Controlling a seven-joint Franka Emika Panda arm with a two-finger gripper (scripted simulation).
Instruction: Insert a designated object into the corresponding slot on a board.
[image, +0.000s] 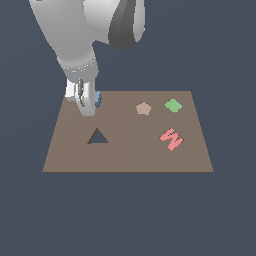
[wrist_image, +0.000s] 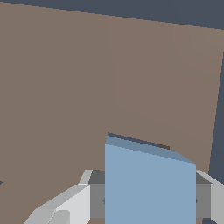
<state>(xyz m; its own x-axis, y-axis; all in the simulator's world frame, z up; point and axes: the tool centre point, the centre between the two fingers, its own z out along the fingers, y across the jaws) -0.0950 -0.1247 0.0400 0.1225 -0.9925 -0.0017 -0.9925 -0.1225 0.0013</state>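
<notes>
A: Where is the blue tile (wrist_image: 148, 183) sitting?

B: The gripper (image: 86, 102) is pinching it at the board's (image: 130, 150) far corner, beyond the triangular hole (image: 98, 137).

A: Handling?

B: Probably rigid, light, smooth. Grasping opposite flat edges is looking best; only a sliver of the square slot is showing.

No printed text, label, brand or number can be read in either view. The one thing that looks like a letter is a pink piece (image: 171, 138) lying flat on the brown board (image: 128, 155) (it is cut in the shape of a W or M, not written on anything).
</notes>
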